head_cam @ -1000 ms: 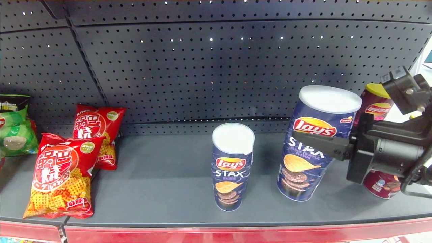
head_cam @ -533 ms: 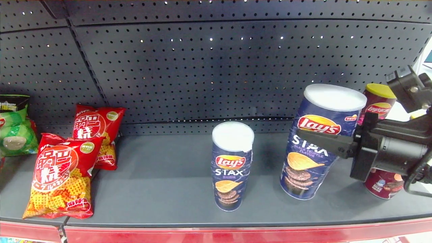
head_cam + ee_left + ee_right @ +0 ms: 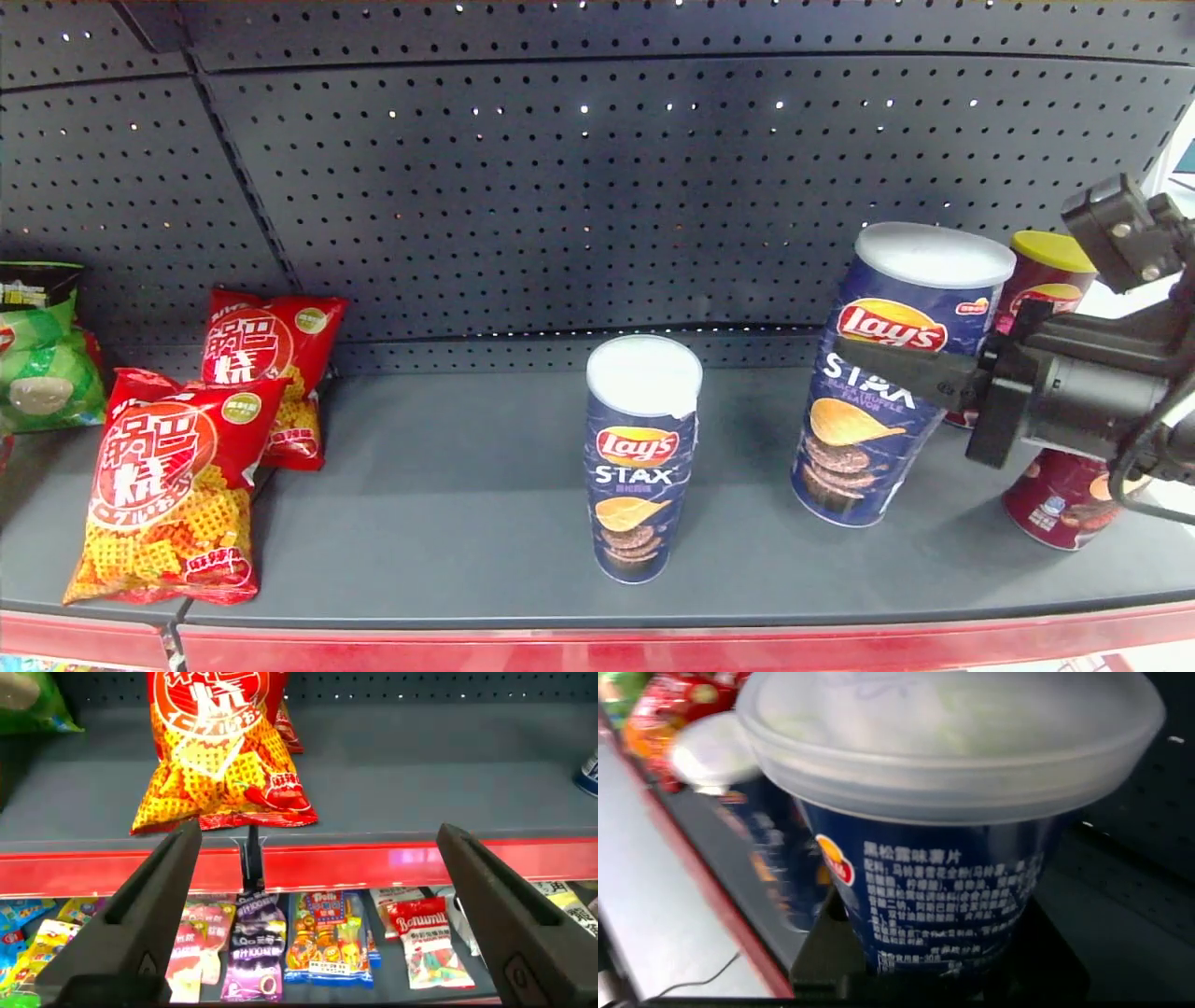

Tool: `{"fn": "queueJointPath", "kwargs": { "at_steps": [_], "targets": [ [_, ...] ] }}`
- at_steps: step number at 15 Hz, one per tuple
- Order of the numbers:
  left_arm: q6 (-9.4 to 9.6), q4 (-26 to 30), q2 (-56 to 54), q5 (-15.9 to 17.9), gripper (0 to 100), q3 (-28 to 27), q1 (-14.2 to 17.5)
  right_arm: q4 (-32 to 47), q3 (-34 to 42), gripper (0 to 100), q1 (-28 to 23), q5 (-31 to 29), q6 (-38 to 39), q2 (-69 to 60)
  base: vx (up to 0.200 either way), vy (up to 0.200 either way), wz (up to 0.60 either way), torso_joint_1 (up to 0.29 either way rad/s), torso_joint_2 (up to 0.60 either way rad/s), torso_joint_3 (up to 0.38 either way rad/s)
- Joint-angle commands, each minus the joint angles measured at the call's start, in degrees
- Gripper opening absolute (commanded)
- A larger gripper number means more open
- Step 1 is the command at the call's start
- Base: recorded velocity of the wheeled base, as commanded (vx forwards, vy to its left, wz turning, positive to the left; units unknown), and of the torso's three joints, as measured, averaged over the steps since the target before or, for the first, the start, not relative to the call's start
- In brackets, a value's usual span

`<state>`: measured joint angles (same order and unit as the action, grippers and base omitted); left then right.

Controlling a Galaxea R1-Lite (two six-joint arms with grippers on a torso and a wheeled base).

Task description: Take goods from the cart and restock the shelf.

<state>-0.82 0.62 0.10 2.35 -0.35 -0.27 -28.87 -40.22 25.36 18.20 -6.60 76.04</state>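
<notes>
My right gripper (image 3: 873, 366) is shut on a blue chip can (image 3: 892, 411) with a white lid, held tilted, its base close to the shelf floor (image 3: 448, 504) at the right. The same can (image 3: 943, 868) shows close up in the right wrist view. A second blue can (image 3: 642, 457) stands upright mid-shelf, to the left of the held one. A red can with a yellow lid (image 3: 1050, 271) stands just behind the gripper. My left gripper (image 3: 318, 915) is open, low in front of the shelf's red front edge (image 3: 374, 863).
Two red snack bags (image 3: 173, 485) (image 3: 275, 369) and a green bag (image 3: 42, 359) lie at the shelf's left. The nearer red bag (image 3: 220, 756) shows above the left gripper. Candy packets (image 3: 327, 938) hang on the lower level. A perforated back wall (image 3: 597, 187) closes the shelf.
The right gripper has carried the blue can a little to the right and deeper into the shelf. The standing can and the bags have not moved.
</notes>
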Motion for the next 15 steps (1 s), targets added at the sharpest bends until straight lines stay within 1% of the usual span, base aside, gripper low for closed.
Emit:
{"fn": "queueJointPath", "kwargs": {
  "at_steps": [1, 3, 5, 6, 7, 8, 9, 10, 12, 14, 15],
  "targets": [
    [0.03, -0.01, 0.17, 0.02, 100, 0.00, 0.00, -0.05, -2.32, 0, -1.71, -0.01, -0.08, 2.97, 0.000, 0.000, 0.00, 0.000, 0.00, 0.000],
    [0.03, -0.01, 0.17, 0.02, 100, 0.00, 0.00, -0.05, -6.37, 0, -3.65, 0.17, -0.08, 6.13, 0.000, 0.000, 0.00, 0.000, 0.00, 0.000],
    [-0.06, -0.01, 0.17, 0.02, 100, 0.00, 0.00, -0.05, -10.23, 0, -3.82, 1.49, -0.08, 9.82, 0.000, 0.000, 0.00, 0.000, 0.00, 0.000],
    [0.03, -0.01, 0.17, 0.02, 100, 0.00, 0.00, -0.05, -10.85, 0, -4.09, 3.42, -0.52, 11.58, 0.000, 0.000, 0.00, 0.000, 0.00, 0.000],
    [0.03, -0.01, 0.17, 0.02, 100, 0.00, 0.00, -0.14, -11.38, 0, -5.76, 6.85, -2.37, 13.78, 0.000, 0.000, 0.00, 0.000, 0.00, 0.000],
    [0.03, -0.01, 0.17, 0.02, 100, 0.00, 0.00, -0.22, -12.17, 0, -6.81, 8.96, -4.30, 15.27, 0.000, 0.000, 0.00, 0.000, 0.00, 0.000],
    [0.03, -0.01, 0.17, 0.02, 100, 0.00, 0.00, -0.22, -15.33, 0, -7.25, 13.62, -7.64, 19.67, 0.000, 0.000, 0.00, 0.000, 0.00, 0.000],
    [-0.06, -0.01, 0.17, 0.02, 100, 0.00, 0.00, -0.22, -16.91, 0, -6.90, 14.93, -8.08, 21.78, 0.000, 0.000, 0.00, 0.000, 0.00, 0.000],
    [0.03, -0.01, 0.25, 0.02, 100, 0.00, 0.00, -0.40, -26.23, 0, -6.11, 18.98, -11.07, 30.48, 0.000, 0.000, 0.00, 0.000, 0.00, 0.000],
    [0.03, -0.01, 0.17, 0.02, 100, 0.00, -0.08, -0.05, -34.14, 0, -4.53, 21.09, -10.81, 35.84, 0.000, 0.000, 0.00, 0.000, 0.00, 0.000],
    [-0.06, -0.01, 0.17, 0.02, 100, 0.00, 0.00, -0.05, -36.42, 0, -3.30, 22.49, -10.46, 37.51, 0.000, 0.000, 0.00, 0.000, 0.00, 0.000]
  ]
}}
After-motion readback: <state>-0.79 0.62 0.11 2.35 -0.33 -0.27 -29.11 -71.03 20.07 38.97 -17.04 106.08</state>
